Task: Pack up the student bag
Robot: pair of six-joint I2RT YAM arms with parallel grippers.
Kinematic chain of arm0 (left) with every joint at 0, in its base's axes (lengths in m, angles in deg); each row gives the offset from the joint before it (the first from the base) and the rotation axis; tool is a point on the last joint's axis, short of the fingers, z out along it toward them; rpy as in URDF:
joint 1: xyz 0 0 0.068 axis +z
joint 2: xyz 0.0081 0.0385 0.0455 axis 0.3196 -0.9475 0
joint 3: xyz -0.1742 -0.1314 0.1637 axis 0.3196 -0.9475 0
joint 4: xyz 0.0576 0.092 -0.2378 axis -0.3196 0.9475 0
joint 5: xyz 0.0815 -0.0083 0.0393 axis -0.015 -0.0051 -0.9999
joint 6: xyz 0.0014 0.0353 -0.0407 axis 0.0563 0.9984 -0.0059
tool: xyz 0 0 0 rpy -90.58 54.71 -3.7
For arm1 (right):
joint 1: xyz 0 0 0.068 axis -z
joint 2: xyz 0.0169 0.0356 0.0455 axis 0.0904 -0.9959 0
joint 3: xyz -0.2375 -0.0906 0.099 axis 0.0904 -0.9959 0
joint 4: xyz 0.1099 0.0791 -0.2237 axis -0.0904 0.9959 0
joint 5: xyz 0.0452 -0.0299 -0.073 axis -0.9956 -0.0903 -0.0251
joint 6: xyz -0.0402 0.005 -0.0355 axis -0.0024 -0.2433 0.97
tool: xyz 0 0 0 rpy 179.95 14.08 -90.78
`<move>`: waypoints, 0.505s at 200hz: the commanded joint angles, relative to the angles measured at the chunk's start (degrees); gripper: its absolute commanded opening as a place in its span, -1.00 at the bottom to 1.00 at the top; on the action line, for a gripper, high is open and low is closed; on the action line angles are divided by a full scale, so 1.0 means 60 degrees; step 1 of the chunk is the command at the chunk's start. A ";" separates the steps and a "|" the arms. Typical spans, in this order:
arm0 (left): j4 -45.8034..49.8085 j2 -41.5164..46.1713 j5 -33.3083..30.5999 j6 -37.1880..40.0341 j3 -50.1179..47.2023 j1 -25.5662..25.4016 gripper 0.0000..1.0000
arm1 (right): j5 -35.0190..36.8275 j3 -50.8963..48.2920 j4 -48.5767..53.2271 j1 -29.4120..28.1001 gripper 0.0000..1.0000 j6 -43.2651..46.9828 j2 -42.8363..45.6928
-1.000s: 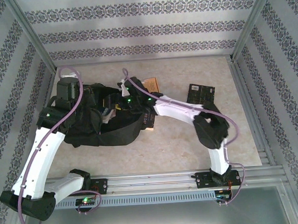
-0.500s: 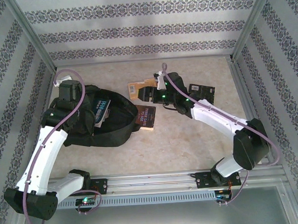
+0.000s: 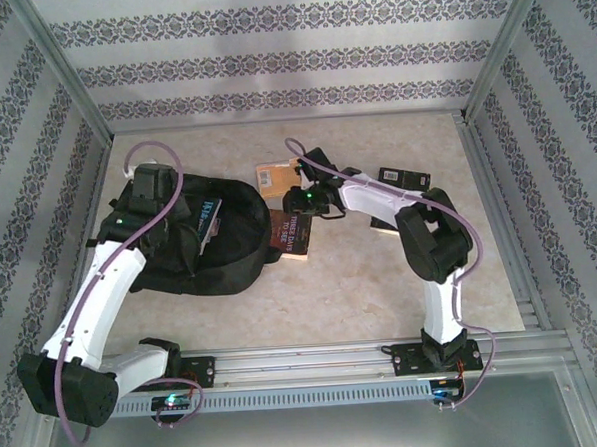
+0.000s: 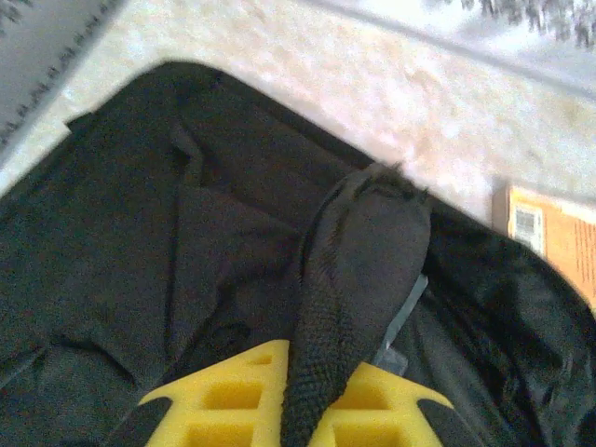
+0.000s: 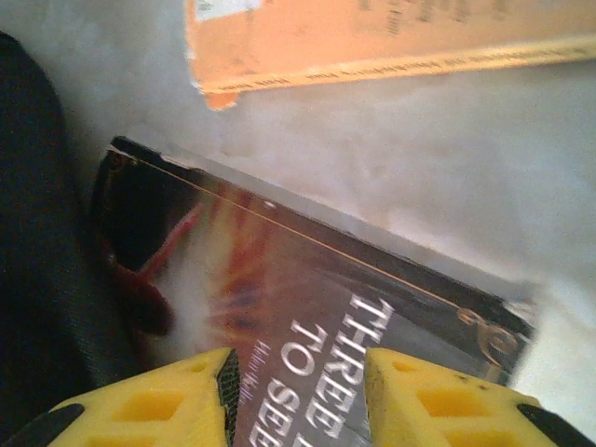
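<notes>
The student bag (image 3: 235,259) was taken as the reference; it was laid flat on the table (image 3: 382,289) on the left arm's side. The left gripper (image 3: 162,199) was positioned over the bag's left part. In the left wrist view its fingers (image 4: 223,405) were seen pinched on a black webbing strap (image 4: 363,251) of the bag. A printed book (image 3: 208,216) was lodged in the bag's opening.

The dark book (image 3: 292,236) was located just beside the bag's right edge; whether the two touched could not be determined. Its long axis was aligned roughly across that edge, left to right. The right gripper (image 3: 299,200) was held over the book's far edge, so the book lay directly beneath the claw and the bag to its left. In the right wrist view the jaws were spread, with the book's cover showing in the gap; contact could not be confirmed. The orange book (image 3: 274,175) was placed beyond the bag's far right corner. The right arm was judged the nearer for the coming pick, and a short leftward carry into the opening was expected
</notes>
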State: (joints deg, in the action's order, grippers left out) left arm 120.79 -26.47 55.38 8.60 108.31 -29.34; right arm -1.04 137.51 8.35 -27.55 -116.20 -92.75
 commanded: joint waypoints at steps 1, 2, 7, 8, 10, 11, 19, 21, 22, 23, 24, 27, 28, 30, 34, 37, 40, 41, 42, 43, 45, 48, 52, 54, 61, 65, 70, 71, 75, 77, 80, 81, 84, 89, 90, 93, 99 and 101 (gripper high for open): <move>-0.0379 0.0112 0.1611 -0.0223 -0.0418 0.0106 -0.37 | 0.0298 0.0740 0.0917 -0.0369 -0.16 0.0512 -0.0733; -0.0390 0.0131 0.1641 -0.0234 -0.0437 0.0102 -0.34 | 0.0319 0.0752 0.0924 -0.0372 -0.16 0.0512 -0.0762; -0.0429 0.0208 0.1788 -0.0245 -0.0500 0.0102 -0.17 | 0.0386 0.0763 0.0959 -0.0399 -0.16 0.0487 -0.0870; -0.0437 0.0230 0.1832 -0.0246 -0.0507 0.0100 -0.14 | 0.0392 0.0764 0.0967 -0.0409 -0.16 0.0477 -0.0890; -0.0461 0.0283 0.1909 -0.0238 -0.0531 0.0088 -0.09 | 0.0408 0.0756 0.0977 -0.0416 -0.16 0.0466 -0.0911; -0.0475 0.0304 0.1952 -0.0235 -0.0537 0.0086 -0.07 | 0.0411 0.0745 0.0977 -0.0418 -0.16 0.0460 -0.0932; -0.0588 0.0472 0.2281 -0.0137 -0.0579 0.0078 0.09 | 0.0502 0.0653 0.0975 -0.0422 -0.17 0.0380 -0.1030; -0.0602 0.0505 0.2337 -0.0123 -0.0575 0.0072 0.12 | 0.0553 0.0615 0.0976 -0.0416 -0.17 0.0351 -0.1053; -0.0604 0.0518 0.2370 -0.0119 -0.0566 0.0063 0.13 | 0.0571 0.0602 0.0976 -0.0418 -0.17 0.0336 -0.1061; -0.0605 0.0531 0.2394 -0.0102 -0.0555 0.0059 0.15 | 0.0595 0.0588 0.0983 -0.0418 -0.17 0.0321 -0.1066; -0.0598 0.0553 0.2421 -0.0093 -0.0549 0.0064 0.16 | 0.0614 0.0558 0.0987 -0.0419 -0.17 0.0314 -0.1075; -0.0585 0.0590 0.2487 -0.0075 -0.0512 0.0045 0.19 | 0.0678 0.0507 0.0990 -0.0406 -0.18 0.0265 -0.1093; -0.0574 0.0597 0.2511 -0.0065 -0.0498 0.0050 0.20 | 0.0700 0.0482 0.0990 -0.0398 -0.18 0.0257 -0.1096; -0.0558 0.0624 0.2559 -0.0051 -0.0470 0.0035 0.21 | 0.0734 0.0444 0.0990 -0.0392 -0.19 0.0232 -0.1109; -0.0529 0.0644 0.2693 0.0003 -0.0391 0.0005 0.23 | 0.0748 0.0352 0.0991 -0.0369 -0.19 0.0156 -0.1118; -0.0505 0.0658 0.2779 0.0047 -0.0332 -0.0014 0.25 | 0.0750 0.0306 0.0983 -0.0355 -0.20 0.0123 -0.1137; -0.0462 0.0664 0.2872 0.0071 -0.0263 -0.0051 0.26 | 0.0743 0.0214 0.0964 -0.0340 -0.20 0.0060 -0.1131; -0.0453 0.0663 0.2894 0.0088 -0.0242 -0.0049 0.27 | 0.0732 0.0189 0.0948 -0.0335 -0.20 0.0037 -0.1130; -0.0449 0.0663 0.2920 0.0097 -0.0225 -0.0056 0.27 | 0.0734 0.0161 0.0940 -0.0326 -0.21 0.0025 -0.1129; -0.0432 0.0670 0.2948 0.0101 -0.0201 -0.0067 0.27 | 0.0727 0.0126 0.0929 -0.0314 -0.21 0.0005 -0.1136; -0.0401 0.0672 0.2998 0.0116 -0.0147 -0.0093 0.28 | 0.0734 0.0062 0.0898 -0.0286 -0.21 -0.0033 -0.1130; -0.0372 0.0665 0.3049 0.0125 -0.0093 -0.0129 0.29 | 0.0724 -0.0047 0.0858 -0.0267 -0.22 -0.0098 -0.1118; -0.0344 0.0652 0.3130 0.0135 0.0010 -0.0205 0.30 | 0.0755 -0.0197 0.0813 -0.0238 -0.23 -0.0177 -0.1088; -0.0325 0.0641 0.3168 0.0146 0.0049 -0.0245 0.31 | 0.0781 -0.0275 0.0781 -0.0224 -0.24 -0.0210 -0.1078; -0.0275 0.0595 0.3333 0.0216 0.0209 -0.0426 0.33 | 0.0868 -0.0535 0.0713 -0.0168 -0.29 -0.0286 -0.1043; -0.0238 0.0547 0.3354 0.0254 0.0321 -0.0545 0.34 | 0.0958 -0.0671 0.0712 -0.0136 -0.30 -0.0338 -0.1001; -0.0157 0.0474 0.3344 0.0326 0.0474 -0.0727 0.35 | 0.1093 -0.0845 0.0745 -0.0085 -0.32 -0.0410 -0.0943; -0.0140 0.0466 0.3350 0.0348 0.0515 -0.0775 0.35 | 0.1120 -0.0883 0.0743 -0.0076 -0.32 -0.0425 -0.0933; -0.0066 0.0389 0.3311 0.0419 0.0648 -0.0945 0.36 | 0.1219 -0.1017 0.0755 -0.0024 -0.34 -0.0486 -0.0866; -0.0032 0.0352 0.3301 0.0444 0.0714 -0.1038 0.37 | 0.1270 -0.1110 0.0749 -0.0002 -0.34 -0.0511 -0.0829; 0.0035 0.0281 0.3243 0.0520 0.0831 -0.1149 0.38 | 0.1352 -0.1250 0.0742 0.0034 -0.36 -0.0546 -0.0765; 0.0051 0.0259 0.3226 0.0532 0.0861 -0.1221 0.38 | 0.1381 -0.1298 0.0735 0.0049 -0.36 -0.0552 -0.0734; 0.0128 0.0198 0.3157 0.0611 0.0970 -0.1392 0.39 | 0.1461 -0.1453 0.0697 0.0083 -0.37 -0.0594 -0.0632; 0.0248 0.0104 0.2984 0.0715 0.1150 -0.1661 0.40 | 0.1590 -0.1741 0.0602 0.0143 -0.40 -0.0647 -0.0458; 0.0275 0.0075 0.2943 0.0740 0.1189 -0.1719 0.40 | 0.1617 -0.1800 0.0584 0.0155 -0.40 -0.0661 -0.0420; 0.0335 0.0020 0.2852 0.0798 0.1281 -0.1886 0.41 | 0.1703 -0.1986 0.0517 0.0186 -0.40 -0.0693 -0.0300; 0.0425 -0.0094 0.2708 0.0894 0.1457 -0.2193 0.42 | 0.1809 -0.2366 0.0385 0.0249 -0.41 -0.0753 -0.0042; 0.0439 -0.0116 0.2670 0.0914 0.1520 -0.2298 0.43 | 0.1839 -0.2487 0.0348 0.0272 -0.41 -0.0771 0.0044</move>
State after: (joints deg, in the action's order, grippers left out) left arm 120.49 -25.18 72.45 10.19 112.64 -37.21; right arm 1.87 131.26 5.19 -28.62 -118.23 -94.76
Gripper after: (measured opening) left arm 0.704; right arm 0.300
